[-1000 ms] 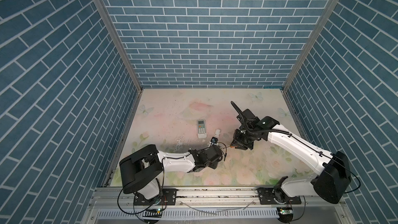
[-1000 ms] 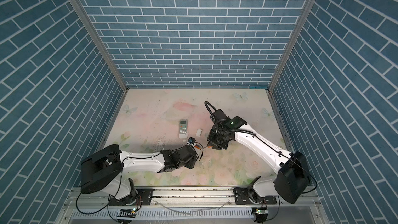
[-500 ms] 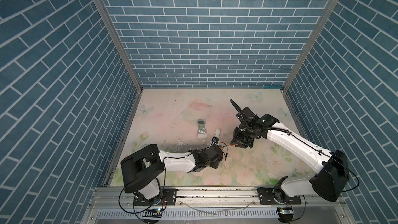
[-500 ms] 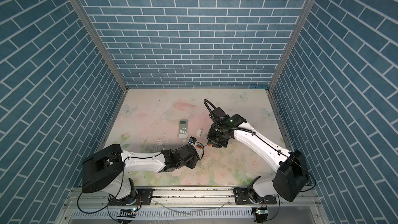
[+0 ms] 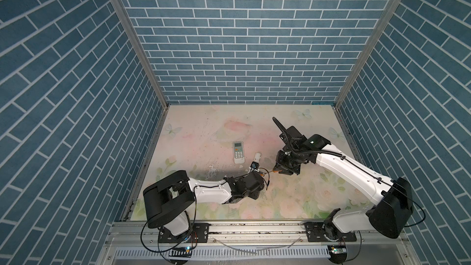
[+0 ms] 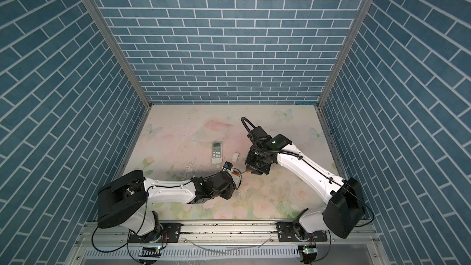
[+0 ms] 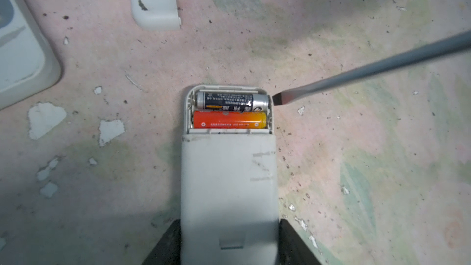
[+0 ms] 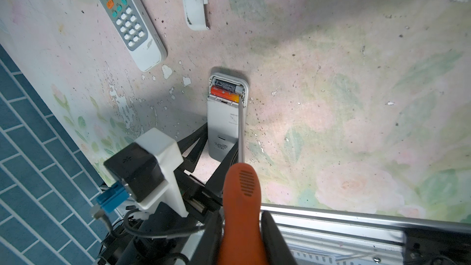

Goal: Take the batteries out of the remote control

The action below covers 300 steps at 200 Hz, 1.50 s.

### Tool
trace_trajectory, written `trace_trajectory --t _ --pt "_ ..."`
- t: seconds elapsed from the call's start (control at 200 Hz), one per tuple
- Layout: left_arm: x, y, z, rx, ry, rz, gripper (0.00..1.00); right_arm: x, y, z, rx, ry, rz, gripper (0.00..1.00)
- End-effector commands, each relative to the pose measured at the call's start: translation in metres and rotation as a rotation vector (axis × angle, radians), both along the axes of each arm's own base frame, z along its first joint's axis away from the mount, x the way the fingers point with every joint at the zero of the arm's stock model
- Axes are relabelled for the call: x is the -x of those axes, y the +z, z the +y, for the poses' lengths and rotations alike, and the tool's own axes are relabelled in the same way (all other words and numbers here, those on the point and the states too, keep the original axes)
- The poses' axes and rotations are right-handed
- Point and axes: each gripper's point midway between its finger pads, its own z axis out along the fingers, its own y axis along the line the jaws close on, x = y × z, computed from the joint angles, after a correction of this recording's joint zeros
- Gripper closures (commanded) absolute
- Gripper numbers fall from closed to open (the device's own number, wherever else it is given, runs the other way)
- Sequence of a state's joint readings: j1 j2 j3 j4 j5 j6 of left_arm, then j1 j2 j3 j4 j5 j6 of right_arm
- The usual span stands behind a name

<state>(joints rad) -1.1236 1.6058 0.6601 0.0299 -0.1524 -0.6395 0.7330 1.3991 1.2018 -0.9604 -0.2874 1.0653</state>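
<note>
Prying step: pale grey plastic remote is clamped by left gripper, low-centre in both top views. Orange-handled screwdriver, gripped by right gripper, should next be levered under dark cylindrical battery.

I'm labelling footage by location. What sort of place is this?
Most likely a robot test cell, not a home: blue brick-patterned panels in metal framing box in a floral tabletop, and the left arm and right arm are bolted to a metal rail.
</note>
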Motion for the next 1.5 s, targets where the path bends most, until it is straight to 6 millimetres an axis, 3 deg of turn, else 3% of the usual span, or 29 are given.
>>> trace_trajectory --t 0.0,0.47,0.85,1.195,1.495 --pt "0.086 -0.086 0.099 -0.368 -0.016 0.401 0.54 -0.006 0.004 0.001 0.008 0.013 -0.02 1.0" --pt "0.086 -0.087 0.099 -0.369 -0.014 0.404 0.54 -0.006 -0.001 -0.001 0.015 0.009 -0.01 1.0" --pt "0.084 -0.086 0.093 -0.373 -0.027 0.4 0.55 -0.004 -0.017 0.005 -0.014 0.011 0.015 1.0" --pt "0.086 -0.09 0.089 -0.387 -0.041 0.406 0.55 -0.006 -0.012 0.022 -0.156 -0.013 -0.013 1.0" --pt "0.088 -0.091 0.088 -0.399 -0.05 0.403 0.55 -0.015 0.007 0.034 -0.255 -0.002 -0.089 1.0"
